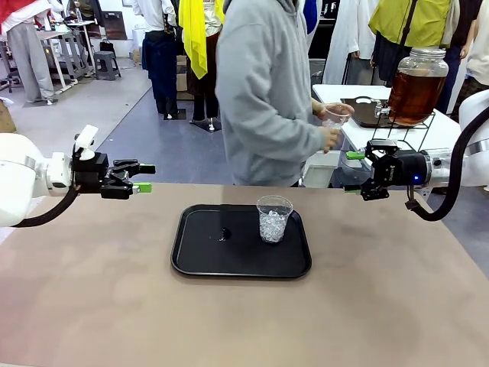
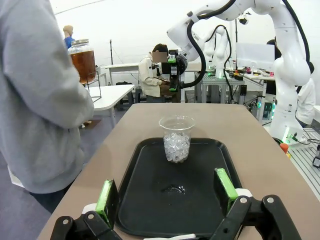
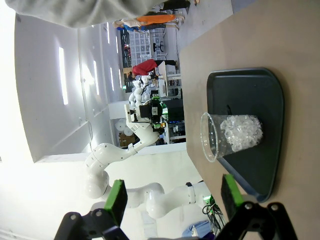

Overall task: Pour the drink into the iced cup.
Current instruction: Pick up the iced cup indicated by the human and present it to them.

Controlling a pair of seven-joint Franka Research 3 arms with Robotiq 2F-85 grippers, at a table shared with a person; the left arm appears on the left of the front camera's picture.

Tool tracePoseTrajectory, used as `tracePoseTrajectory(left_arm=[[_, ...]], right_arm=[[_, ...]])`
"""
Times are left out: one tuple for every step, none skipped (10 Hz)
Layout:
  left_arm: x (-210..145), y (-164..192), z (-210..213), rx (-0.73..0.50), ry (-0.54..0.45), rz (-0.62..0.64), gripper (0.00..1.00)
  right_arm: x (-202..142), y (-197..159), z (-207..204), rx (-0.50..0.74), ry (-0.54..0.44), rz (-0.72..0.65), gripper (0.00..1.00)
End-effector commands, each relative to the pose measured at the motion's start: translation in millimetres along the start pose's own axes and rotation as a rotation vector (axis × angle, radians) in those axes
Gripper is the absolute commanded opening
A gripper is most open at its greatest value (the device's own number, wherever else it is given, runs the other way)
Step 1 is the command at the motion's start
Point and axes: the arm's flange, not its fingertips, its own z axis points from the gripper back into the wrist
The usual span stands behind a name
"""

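Observation:
The iced cup [image 1: 273, 218] is a clear plastic cup part-filled with ice, upright on a black tray [image 1: 199, 256]. The amber-brown drink fills a large glass dispenser jar [image 1: 416, 86] on a side table at the far right. There a person in a grey hoodie holds an empty-looking clear cup [image 1: 336, 115] by the jar's tap. My left gripper [image 1: 145, 177] hovers open left of the tray. Open too, my right gripper [image 1: 353, 172] hovers to the tray's right. The left wrist view looks between open green pads [image 2: 106, 196] at the iced cup [image 2: 176, 139]. In the right wrist view the iced cup [image 3: 232, 135] lies beyond the open right gripper [image 3: 172, 197].
The brown table [image 1: 92, 306] has bare surface all round the tray. A small dark smudge [image 1: 222, 234] marks the tray left of the cup. The person's body [image 1: 267, 92] stands at the far edge. A white side table [image 1: 443, 138] carries the jar on a wire stand.

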Motion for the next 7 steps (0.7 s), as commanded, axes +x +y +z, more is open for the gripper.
tracePoseTrajectory(left_arm=[[1.9, 0.7, -1.9, 0.008, -0.005, -0.002, 1.00], [1.9, 0.7, -1.9, 0.008, -0.005, -0.002, 1.00], [1.9, 0.7, -1.9, 0.008, -0.005, -0.002, 1.00], [1.9, 0.7, -1.9, 0.008, -0.005, -0.002, 1.00], [1.9, 0.7, -1.9, 0.008, -0.005, -0.002, 1.00], [1.9, 0.7, -1.9, 0.008, -0.005, -0.002, 1.00], [1.9, 0.7, -1.9, 0.008, -0.005, -0.002, 1.00]], right_arm=[[0.4, 1.3, 0.2, 0.002, -0.001, 0.003, 1.00], [0.4, 1.3, 0.2, 0.002, -0.001, 0.003, 1.00], [0.4, 1.3, 0.2, 0.002, -0.001, 0.003, 1.00], [0.4, 1.3, 0.2, 0.002, -0.001, 0.003, 1.00], [0.4, 1.3, 0.2, 0.002, -0.001, 0.003, 1.00], [0.4, 1.3, 0.2, 0.002, -0.001, 0.003, 1.00], [0.4, 1.3, 0.2, 0.002, -0.001, 0.003, 1.00]])
